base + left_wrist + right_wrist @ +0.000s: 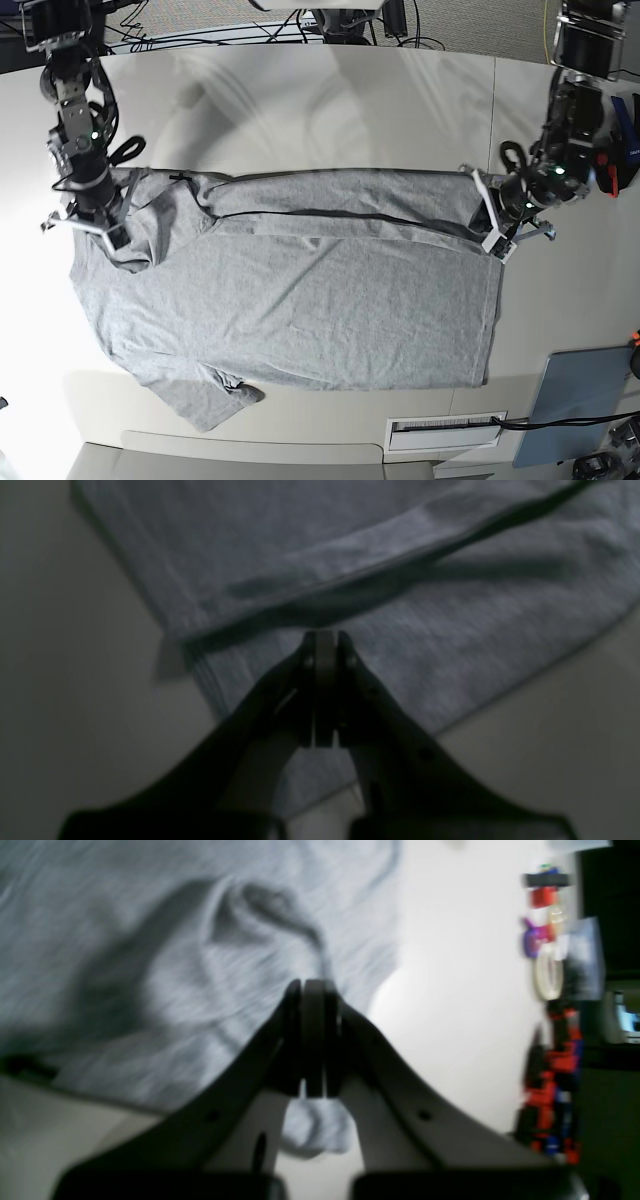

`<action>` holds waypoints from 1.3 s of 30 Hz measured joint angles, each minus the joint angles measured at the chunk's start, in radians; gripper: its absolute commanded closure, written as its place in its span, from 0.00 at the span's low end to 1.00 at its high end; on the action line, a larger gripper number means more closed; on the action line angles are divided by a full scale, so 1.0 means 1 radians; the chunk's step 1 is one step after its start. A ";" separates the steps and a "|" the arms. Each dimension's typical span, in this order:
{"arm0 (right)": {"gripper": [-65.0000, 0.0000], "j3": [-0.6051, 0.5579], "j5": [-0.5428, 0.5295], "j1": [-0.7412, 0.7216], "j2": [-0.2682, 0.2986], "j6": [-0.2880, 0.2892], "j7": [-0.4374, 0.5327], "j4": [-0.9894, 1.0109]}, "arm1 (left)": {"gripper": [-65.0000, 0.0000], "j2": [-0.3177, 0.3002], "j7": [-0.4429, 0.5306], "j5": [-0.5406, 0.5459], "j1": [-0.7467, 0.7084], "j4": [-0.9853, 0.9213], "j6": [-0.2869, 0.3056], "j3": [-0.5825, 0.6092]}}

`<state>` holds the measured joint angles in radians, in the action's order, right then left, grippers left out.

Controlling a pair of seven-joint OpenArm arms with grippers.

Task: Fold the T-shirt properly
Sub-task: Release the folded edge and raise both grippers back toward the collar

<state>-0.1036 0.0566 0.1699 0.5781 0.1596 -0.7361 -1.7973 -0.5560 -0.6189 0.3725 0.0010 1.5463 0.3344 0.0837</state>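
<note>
Close under my left gripper (325,645) the jaws are pressed fully together with nothing visibly caught between them, poised over a folded hem edge of the T-shirt (300,290). My right gripper (312,990) is likewise closed tight above rumpled grey cloth at the shoulder; the blur makes it hard to say whether any fabric is pinched there. The shirt lies flat on the pale table (330,100), its long axis running from one of my arms to the other, neck end by the right arm, bottom hem by the left. One long side is turned over onto the body. Bare tabletop lies open beyond that folded edge. Farther out, a grey-blue pad (575,405) sits near a corner.
</note>
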 measured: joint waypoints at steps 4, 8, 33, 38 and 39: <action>1.00 0.003 0.001 -0.011 -0.051 -0.001 0.049 0.073 | 1.00 0.072 0.029 -0.024 0.003 -0.034 -0.023 0.000; 1.00 0.003 0.003 -0.014 -0.092 -0.001 0.053 0.161 | 1.00 0.114 0.036 -0.042 -0.003 -0.089 -0.021 -0.001; 1.00 0.019 0.074 0.251 -0.094 -0.027 0.021 0.058 | 1.00 0.113 0.169 0.014 -0.279 0.032 0.014 -0.034; 1.00 0.087 0.068 0.365 -0.097 -0.002 -0.012 -0.029 | 1.00 0.116 0.159 0.038 -0.374 0.073 0.098 -0.108; 1.00 0.108 0.066 0.392 -0.097 -0.002 -0.015 -0.042 | 1.00 0.116 0.154 0.042 -0.397 0.079 0.121 -0.130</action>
<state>0.0044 0.1223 0.5617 0.4808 0.1577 -0.7513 -1.8393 -0.4400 -0.4652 0.4149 -0.3965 1.6253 0.4553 -0.0463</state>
